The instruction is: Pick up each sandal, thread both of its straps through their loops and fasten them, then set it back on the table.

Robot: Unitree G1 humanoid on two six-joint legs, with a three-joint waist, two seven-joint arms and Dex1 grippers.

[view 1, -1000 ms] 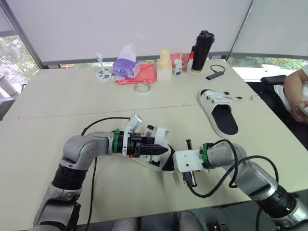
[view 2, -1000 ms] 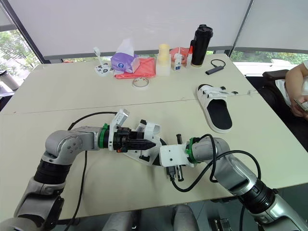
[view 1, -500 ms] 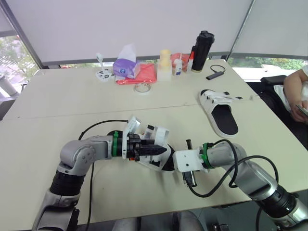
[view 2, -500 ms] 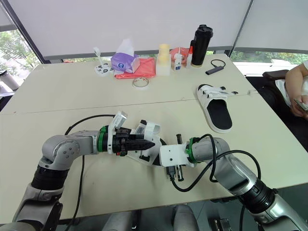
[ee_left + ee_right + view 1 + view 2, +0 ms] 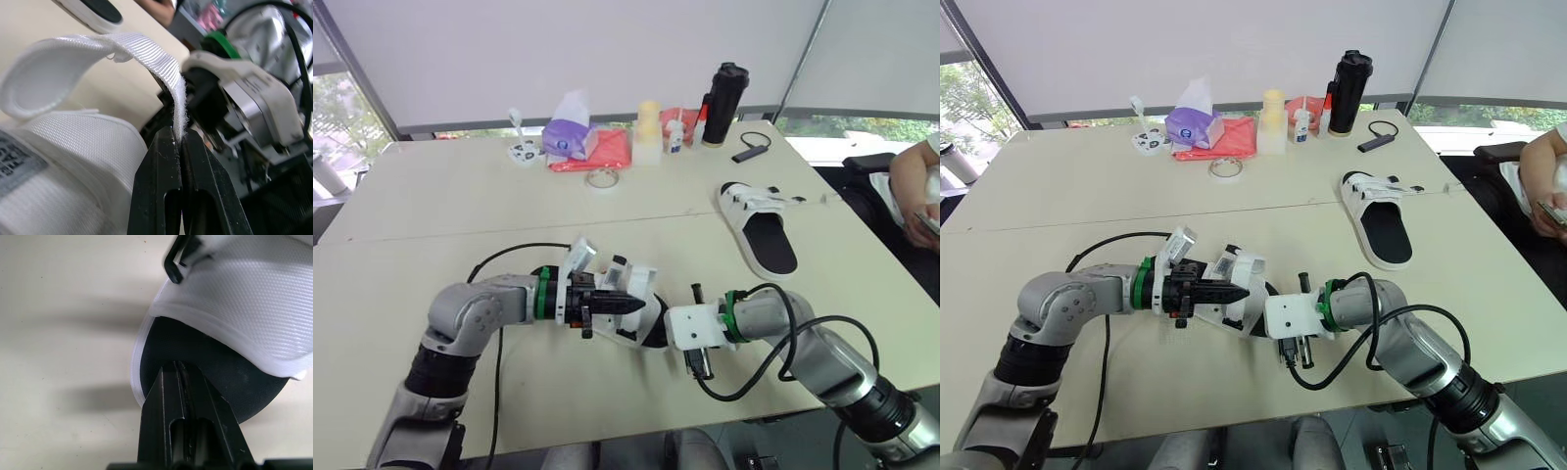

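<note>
The near white sandal (image 5: pixel 628 294) with a black footbed lies at the front of the table (image 5: pixel 431 215), between my two arms. My left gripper (image 5: pixel 639 306) is shut on the free end of one of its white straps (image 5: pixel 142 54), which is pinched between the black fingertips (image 5: pixel 164 147). My right gripper (image 5: pixel 181 366) is shut, its tips resting on the sandal's black footbed (image 5: pixel 230 382) near the sole's edge. A second white sandal (image 5: pixel 762 230) lies flat at the right of the table, away from both grippers.
Along the far edge stand a purple tissue pack (image 5: pixel 570 135), a red cloth (image 5: pixel 610 152), a tape roll (image 5: pixel 601 178), a pale bottle (image 5: pixel 649 130), a black flask (image 5: pixel 724 103) and a small black device (image 5: pixel 751 152). A person (image 5: pixel 918 186) sits at the right.
My left gripper has closed on the strap end and drawn back a little to the left. The right arm and the far sandal have not moved.
</note>
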